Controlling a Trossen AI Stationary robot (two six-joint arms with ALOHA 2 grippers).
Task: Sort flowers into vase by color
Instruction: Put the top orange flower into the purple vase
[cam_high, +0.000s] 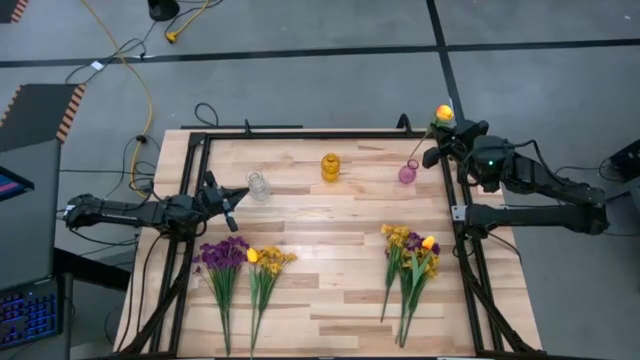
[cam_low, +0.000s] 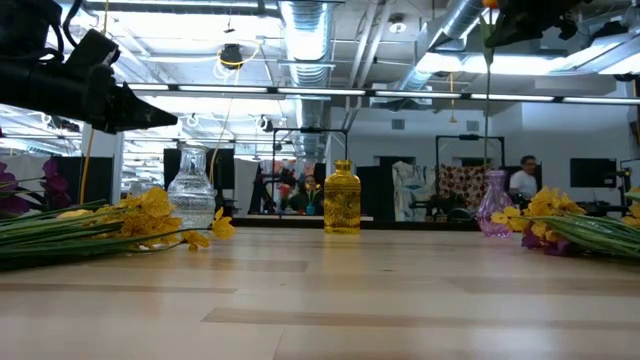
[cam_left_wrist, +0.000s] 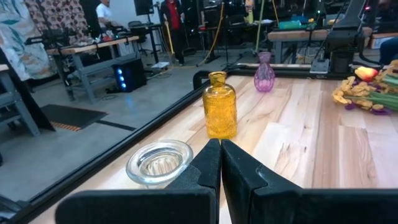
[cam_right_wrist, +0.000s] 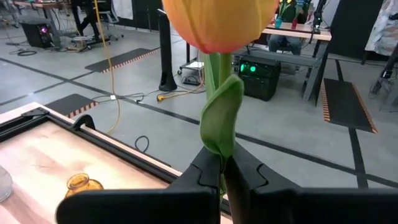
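My right gripper (cam_right_wrist: 222, 160) is shut on an orange-yellow tulip (cam_right_wrist: 217, 22), raised at the table's far right corner (cam_high: 444, 113). The tulip's green stem (cam_low: 488, 100) hangs down to the mouth of the purple vase (cam_low: 494, 205); whether its end is inside, I cannot tell. My left gripper (cam_left_wrist: 219, 146) is shut and empty, level beside the clear vase (cam_high: 258, 186). A yellow vase (cam_high: 330, 167) stands between the two vases. On the near part of the table lie a purple bunch (cam_high: 222, 255), a yellow bunch (cam_high: 268, 262) and a mixed heap (cam_high: 412, 255). My right gripper pinches the tulip's stem and a leaf (cam_right_wrist: 221, 124) between its two fingers, a short way below the blossom. The fingers come nearly level and lie across the stem. The tulip stands upright, blossom above the fingers, its stem hanging down toward the purple vase.
A black frame (cam_high: 300, 135) runs along the table's far and side edges. Cables lie on the floor beyond the far edge. Bare wood stretches between the vases and the lying flowers. People and benches show in the room behind.
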